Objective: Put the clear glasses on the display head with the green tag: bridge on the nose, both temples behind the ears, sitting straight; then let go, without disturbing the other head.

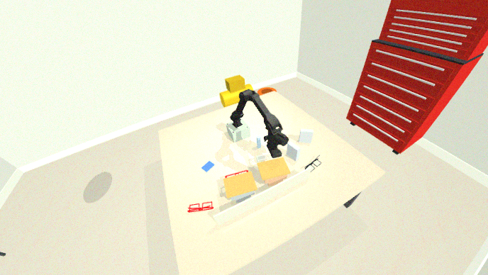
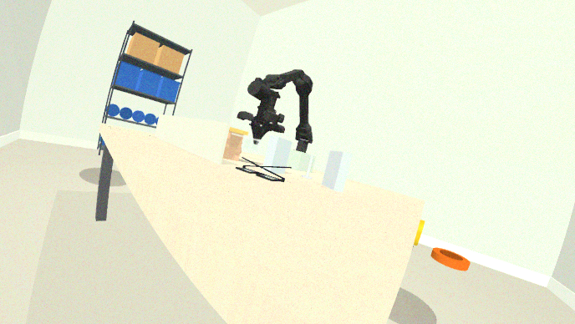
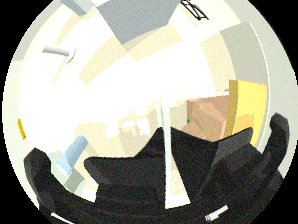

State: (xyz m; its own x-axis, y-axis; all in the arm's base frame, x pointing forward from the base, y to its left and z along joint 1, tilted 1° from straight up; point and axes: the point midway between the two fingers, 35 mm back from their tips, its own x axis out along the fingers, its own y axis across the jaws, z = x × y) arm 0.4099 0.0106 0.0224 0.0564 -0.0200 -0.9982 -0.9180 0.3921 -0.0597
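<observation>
My gripper (image 1: pixel 276 154) (image 2: pixel 256 142) (image 3: pixel 163 131) is shut on the clear glasses (image 1: pixel 261 158) (image 3: pixel 166 155), whose pale bar stands between the fingers in the wrist view. Another thin clear bar reaches right toward the head with the green tag (image 1: pixel 276 181) (image 2: pixel 232 146) (image 3: pixel 205 114). That head is peach with a flat orange top. The green tag (image 3: pixel 188 121) shows on it in the wrist view. The gripper is above the table, beside this head. The clear frame is faint, so its tilt and any contact with the head cannot be told. The other head (image 1: pixel 245 196) stands left of it, with red glasses (image 1: pixel 236 174) at its front.
A long pale panel (image 1: pixel 262 195) (image 2: pixel 192 133) stands by the heads. Pale blocks (image 1: pixel 306 136) (image 1: pixel 293 151) (image 2: pixel 335 171) and black glasses (image 1: pixel 313 164) (image 2: pixel 271 177) are on the right. A light blue cylinder (image 1: pixel 259 142) (image 3: pixel 73 154) stands near the arm. Other red glasses (image 1: pixel 200 208) lie left.
</observation>
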